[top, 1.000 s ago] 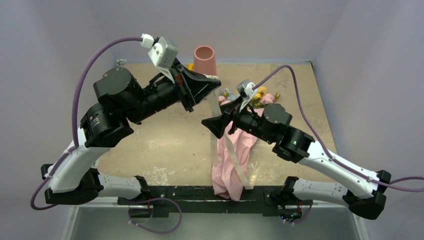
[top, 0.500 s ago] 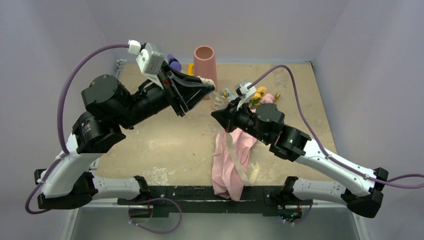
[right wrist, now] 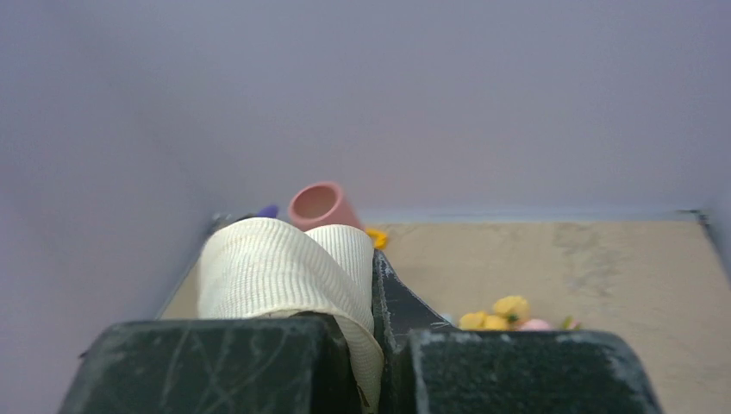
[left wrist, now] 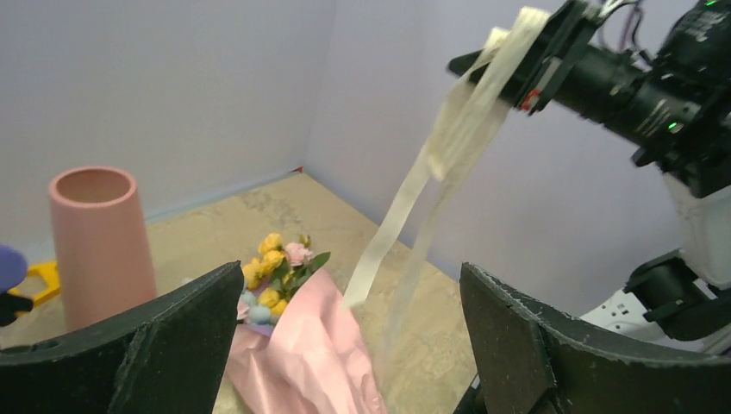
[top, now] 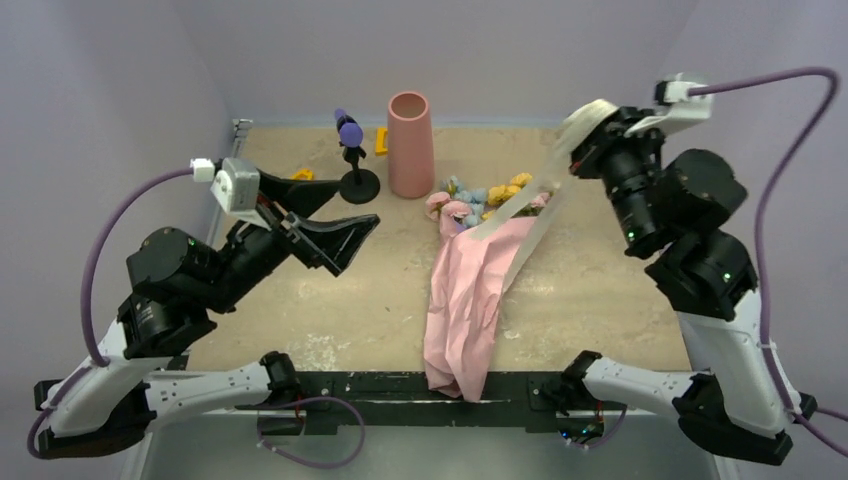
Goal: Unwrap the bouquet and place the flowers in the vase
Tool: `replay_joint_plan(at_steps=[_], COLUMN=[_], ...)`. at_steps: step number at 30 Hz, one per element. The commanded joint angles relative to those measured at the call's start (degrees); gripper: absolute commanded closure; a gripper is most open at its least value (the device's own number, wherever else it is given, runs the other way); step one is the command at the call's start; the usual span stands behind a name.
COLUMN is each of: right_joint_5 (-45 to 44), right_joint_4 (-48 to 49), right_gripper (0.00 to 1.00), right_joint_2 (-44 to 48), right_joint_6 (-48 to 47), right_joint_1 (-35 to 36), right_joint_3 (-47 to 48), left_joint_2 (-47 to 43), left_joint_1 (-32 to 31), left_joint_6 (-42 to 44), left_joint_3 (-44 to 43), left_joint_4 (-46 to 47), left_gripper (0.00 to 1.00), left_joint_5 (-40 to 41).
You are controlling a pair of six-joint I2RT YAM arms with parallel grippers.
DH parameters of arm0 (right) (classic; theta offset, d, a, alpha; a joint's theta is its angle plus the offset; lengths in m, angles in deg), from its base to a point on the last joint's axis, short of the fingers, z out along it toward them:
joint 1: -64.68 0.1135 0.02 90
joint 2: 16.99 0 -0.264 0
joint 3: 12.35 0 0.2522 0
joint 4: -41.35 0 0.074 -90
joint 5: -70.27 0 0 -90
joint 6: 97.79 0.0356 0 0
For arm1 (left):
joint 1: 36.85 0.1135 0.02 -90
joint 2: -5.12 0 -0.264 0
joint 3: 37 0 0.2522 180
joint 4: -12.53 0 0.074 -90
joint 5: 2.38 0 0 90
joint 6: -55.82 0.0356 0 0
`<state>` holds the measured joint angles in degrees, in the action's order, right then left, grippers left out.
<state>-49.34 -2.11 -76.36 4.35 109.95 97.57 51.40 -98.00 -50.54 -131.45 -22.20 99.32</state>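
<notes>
The bouquet lies on the table, its pink paper wrap (top: 462,310) running toward the near edge and its pink, yellow and pale-blue flowers (top: 482,198) toward the back. My right gripper (top: 588,128) is raised at the back right, shut on the cream ribbon (top: 535,200), which hangs slack down to the wrap. The right wrist view shows the ribbon (right wrist: 276,267) looped over and pinched in my right gripper (right wrist: 375,345). My left gripper (top: 355,205) is open and empty, left of the bouquet. The salmon-pink vase (top: 410,145) stands upright behind the flowers.
A black stand with a purple top (top: 351,152) stands left of the vase. Small yellow pieces (top: 382,140) lie near it. Walls close the table at the back and both sides. In the left wrist view, the vase (left wrist: 99,246) is at the left and the flowers (left wrist: 274,269) in the middle.
The left gripper opened, let go of the ribbon and drew back to the left. The right gripper shut on the ribbon and rose to the back right, pulling it up from the bouquet.
</notes>
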Motion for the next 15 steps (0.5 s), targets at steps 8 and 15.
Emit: replay_joint_plan(at_steps=[8,15], right_joint_5=[-22.65,-23.84], right_joint_4=[-1.94,-0.7], right_gripper=[1.0,1.0], right_joint_2=[-9.7,-11.22], right_joint_6=[-12.63,-8.12], right_joint_1=[-14.25,-28.81], right_joint_3=[14.18,8.8], left_joint_2=[-16.27,-21.4], left_joint_1=[0.15,0.15], left_joint_6=[-7.27,-15.53], left_joint_3=[19.32,28.25], left_joint_4=[-2.71,-5.98], left_gripper=[0.01,0.01], left_joint_5=[15.78,17.02])
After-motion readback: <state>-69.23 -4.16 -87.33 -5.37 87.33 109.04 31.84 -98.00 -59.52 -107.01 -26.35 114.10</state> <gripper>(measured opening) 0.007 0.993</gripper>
